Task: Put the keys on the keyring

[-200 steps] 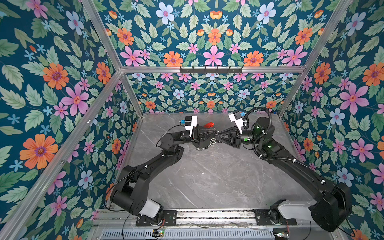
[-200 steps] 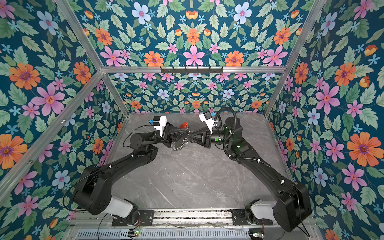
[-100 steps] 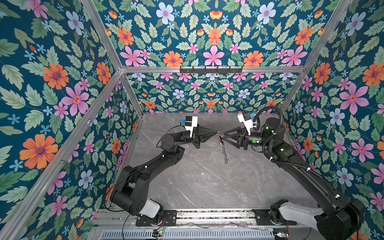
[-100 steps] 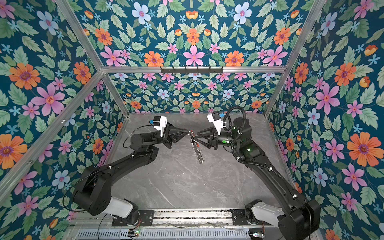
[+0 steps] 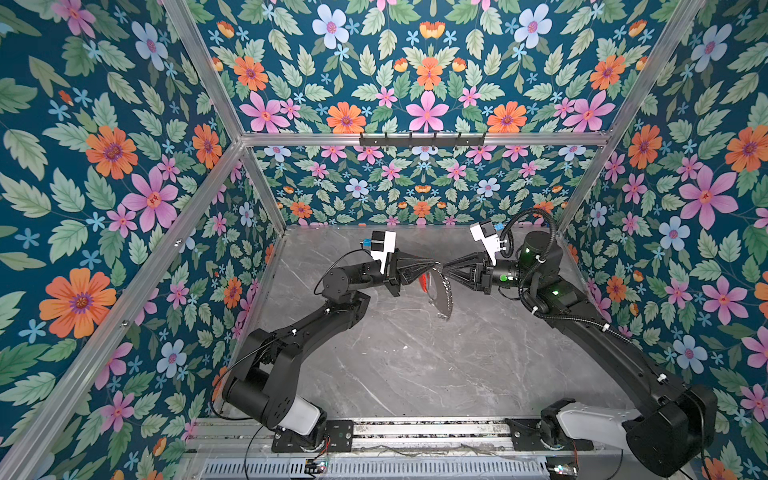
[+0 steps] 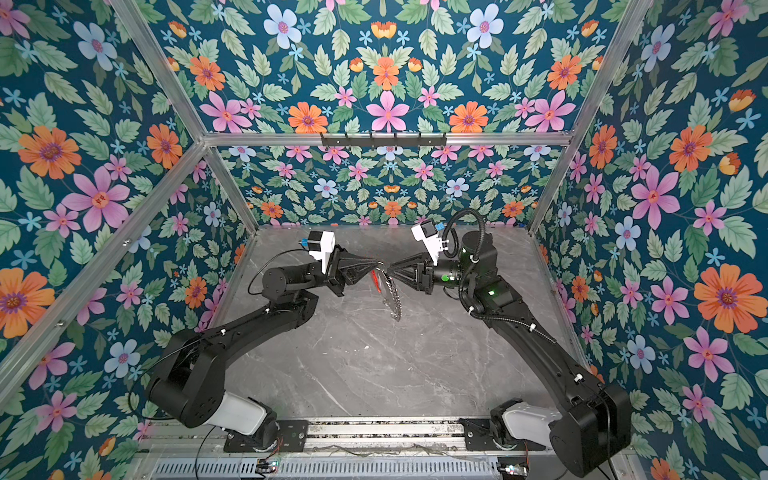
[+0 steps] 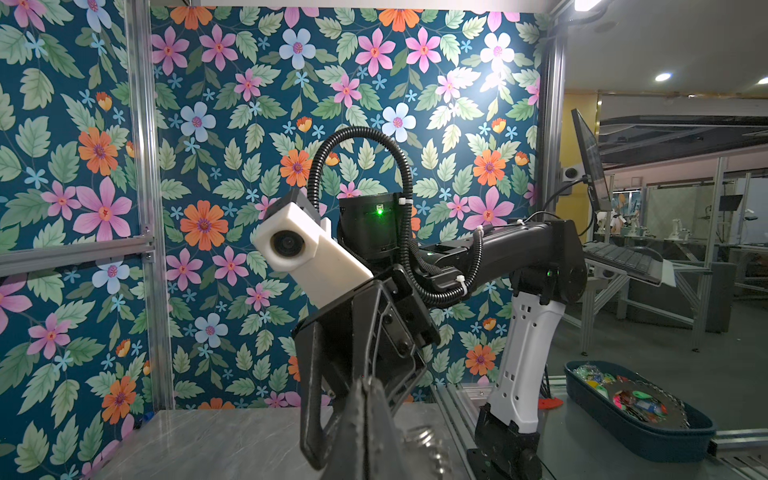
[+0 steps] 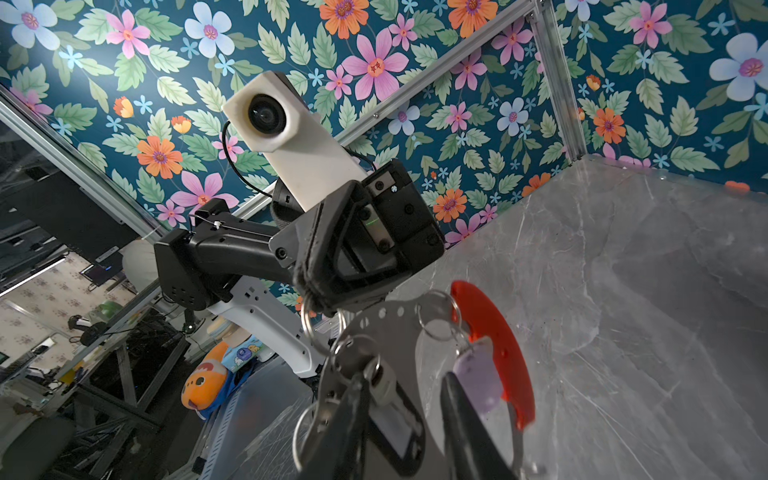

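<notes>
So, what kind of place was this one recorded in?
Probably a robotics lab's recording booth: a marble-look tabletop walled in by floral panels on aluminium framing, and past the open side a monitor and more workbenches.

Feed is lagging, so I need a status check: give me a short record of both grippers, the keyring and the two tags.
left gripper: shut on the keyring, holding it above the table
right gripper: fingers apart, tips at the keyring opposite the left gripper
keyring: hanging in the air, red section visible
lilac tag: appears to hang from the keyring by a ring, beside the red section
black tag: shows between the right fingers in the right wrist view; grip unconfirmed
</notes>
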`<state>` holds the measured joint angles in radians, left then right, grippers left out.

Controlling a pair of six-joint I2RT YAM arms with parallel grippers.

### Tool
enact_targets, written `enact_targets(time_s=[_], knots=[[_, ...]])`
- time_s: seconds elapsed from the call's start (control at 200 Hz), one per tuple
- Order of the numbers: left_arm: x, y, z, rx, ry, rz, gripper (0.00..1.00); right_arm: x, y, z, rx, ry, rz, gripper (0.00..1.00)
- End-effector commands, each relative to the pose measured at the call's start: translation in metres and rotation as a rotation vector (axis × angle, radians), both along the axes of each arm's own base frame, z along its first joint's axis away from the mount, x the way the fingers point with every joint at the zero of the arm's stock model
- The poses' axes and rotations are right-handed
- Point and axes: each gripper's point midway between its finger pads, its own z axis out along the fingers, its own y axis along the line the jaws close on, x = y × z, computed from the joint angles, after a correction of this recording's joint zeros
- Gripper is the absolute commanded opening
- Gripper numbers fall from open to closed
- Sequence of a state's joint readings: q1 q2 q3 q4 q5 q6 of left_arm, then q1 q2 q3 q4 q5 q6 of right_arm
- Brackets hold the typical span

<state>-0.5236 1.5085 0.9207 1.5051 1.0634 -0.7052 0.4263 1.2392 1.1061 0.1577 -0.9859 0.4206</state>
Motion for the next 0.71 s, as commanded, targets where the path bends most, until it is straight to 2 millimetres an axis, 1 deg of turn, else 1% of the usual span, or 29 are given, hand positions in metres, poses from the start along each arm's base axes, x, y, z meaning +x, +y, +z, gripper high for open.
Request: enact_targets(time_s=[0.0,0.215,0.33,0.395,0.545,0.7], knots=[[-0.005,0.004,0.011,-0.042,-0.04,0.0,0.0,-0.005,0.004,0.014,0.037,-0.033,0.035,0.31],[-0.002,0.002,0.012,-0.044,-0.033,-0.002,0.0,-0.006,0.006,0.011,0.034,-0.028,0.04,0.31],[-0.001,0.001,0.013,-0.053,-0.027,-0.01,0.0,-0.01,0.01,0.009,0.034,-0.026,0.056,0.32],[0.0,0.001,0.013,-0.057,-0.024,-0.017,0.0,-0.009,0.011,0.008,0.035,-0.024,0.058,0.33],[0.001,0.0,0.013,-0.058,-0.021,-0.021,0.0,-0.009,0.015,0.007,0.034,-0.019,0.07,0.33],[0.0,0.0,0.013,-0.056,-0.02,-0.022,0.0,-0.009,0.015,0.004,0.028,-0.016,0.066,0.29]])
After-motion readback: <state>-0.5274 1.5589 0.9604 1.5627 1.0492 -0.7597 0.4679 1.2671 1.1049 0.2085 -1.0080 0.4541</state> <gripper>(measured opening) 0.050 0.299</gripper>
